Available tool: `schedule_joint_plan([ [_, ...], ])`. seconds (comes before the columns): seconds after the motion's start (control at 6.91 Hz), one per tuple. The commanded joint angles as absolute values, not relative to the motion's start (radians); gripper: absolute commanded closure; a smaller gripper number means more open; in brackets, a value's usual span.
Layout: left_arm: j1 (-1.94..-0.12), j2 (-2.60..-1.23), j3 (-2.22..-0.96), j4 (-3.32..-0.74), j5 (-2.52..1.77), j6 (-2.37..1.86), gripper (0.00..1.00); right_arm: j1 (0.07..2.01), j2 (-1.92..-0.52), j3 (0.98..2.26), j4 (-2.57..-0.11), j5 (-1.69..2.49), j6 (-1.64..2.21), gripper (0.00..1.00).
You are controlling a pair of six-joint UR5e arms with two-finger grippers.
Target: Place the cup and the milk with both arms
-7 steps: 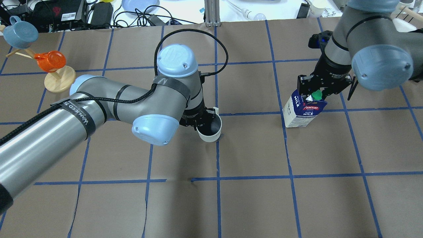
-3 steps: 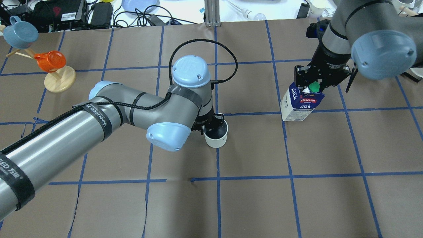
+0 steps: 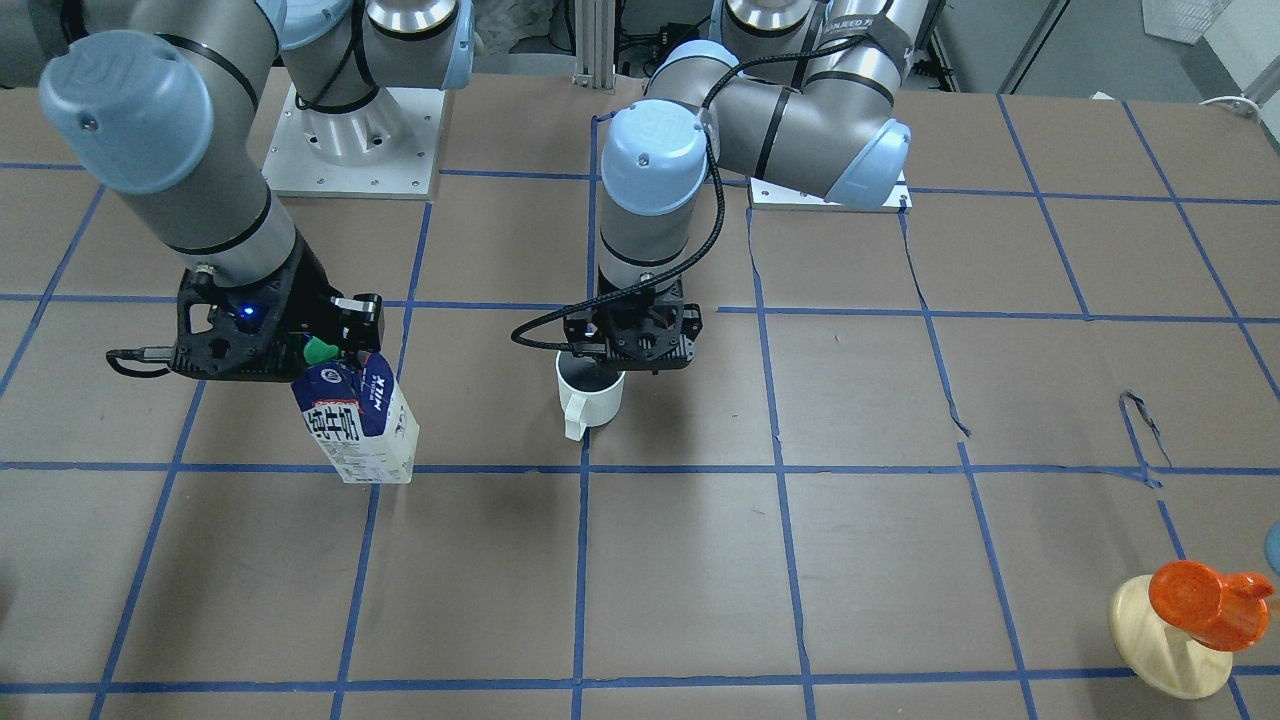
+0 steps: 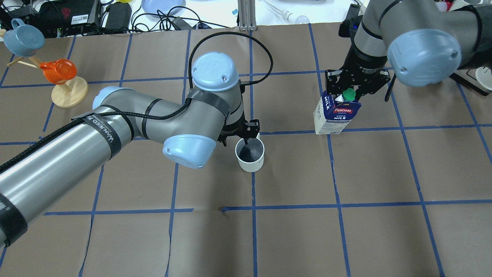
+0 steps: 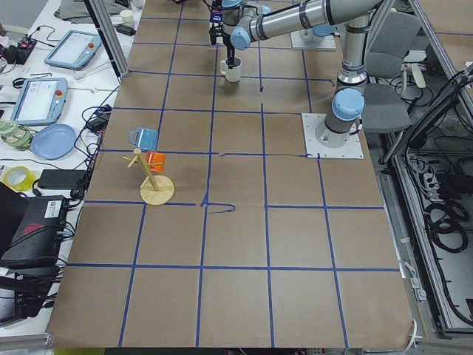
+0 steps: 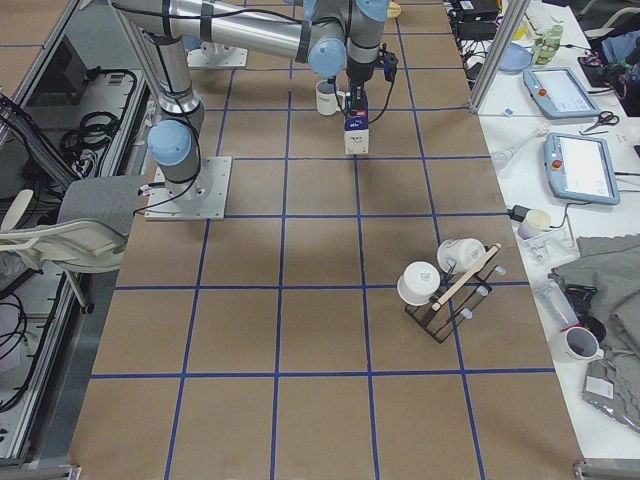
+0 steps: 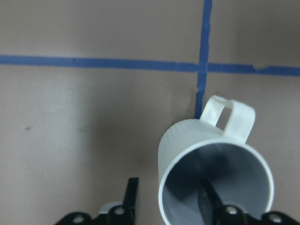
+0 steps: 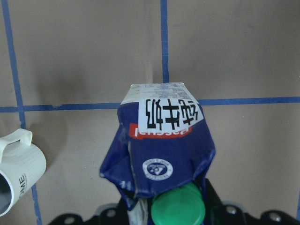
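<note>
Recording two changes against a second ago. Found the cup [image 4: 251, 164] upright near the middle of the table [image 4: 292, 238], just beside a crossing of blue tape lines [image 4: 253, 184], handle turned away from the robot. Seen tilted in the grip a second back, so judged set down, or all but. Found the left gripper [image 7: 171, 199] spread across the cup's wall, one finger down inside and the other outside, with a clear gap between outer finger and wall in the wrist view. Judged released but not yet lifted clear. Advise a straight rise to avoid catching the rim.

Found the milk [image 4: 336, 117] carried inward and away from the robot over the same second, well apart from the cup, toward the robot's right of it. Hanging tilted from the right gripper [image 4: 349, 92], pressed together on the gable ridge beside the green cap [image 8: 177, 211]. Lower corner clear of the table, not touching. Judged mid-transfer, placement outstanding.

Checked the cup: dark grey inside, nothing in it but the finger. Checked the milk: cap on, top crumpled where pinched, contents not visible. Noted also an orange cup [image 4: 57, 71] and a blue cup [image 4: 23, 38] hung on a wooden stand [image 4: 69, 92] at the far left corner, well apart from both arms, insides not visible.
</note>
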State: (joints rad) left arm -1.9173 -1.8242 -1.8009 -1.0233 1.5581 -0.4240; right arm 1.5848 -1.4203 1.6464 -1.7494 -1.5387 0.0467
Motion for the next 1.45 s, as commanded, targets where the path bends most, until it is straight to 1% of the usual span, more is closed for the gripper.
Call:
schedule_joint_plan([
  [0.0,-1.768,-1.743,-1.750,-1.098,1.562,-0.271,0.02,1.690,-1.361,1.588,-1.753,-1.523,0.194,0.63],
  [0.14,-1.676,-1.694,-1.749,-1.161,1.559,-0.124,0.02,1.751,-1.332,1.560,-1.752,-1.520,0.249,0.63],
  [0.29,-1.614,-1.637,-1.749,-1.216,1.557,-0.053,0.00,1.811,-1.330,1.565,-1.735,-1.534,0.294,0.63],
  [0.58,-1.592,-1.554,-1.721,-1.291,1.555,-0.034,0.00,1.839,-1.336,1.597,-1.694,-1.528,0.336,0.63],
  [1.01,-1.577,-1.520,-1.554,-1.567,1.554,-0.012,0.00,1.839,-1.356,1.669,-1.713,-1.523,0.341,0.62],
  [1.16,-1.531,-1.525,-1.543,-1.597,1.558,-0.006,0.00,1.842,-1.355,1.670,-1.715,-1.520,0.342,0.59],
  [1.3,-1.494,-1.523,-1.533,-1.598,1.551,0.004,0.00,1.842,-1.356,1.672,-1.712,-1.528,0.338,0.42],
])
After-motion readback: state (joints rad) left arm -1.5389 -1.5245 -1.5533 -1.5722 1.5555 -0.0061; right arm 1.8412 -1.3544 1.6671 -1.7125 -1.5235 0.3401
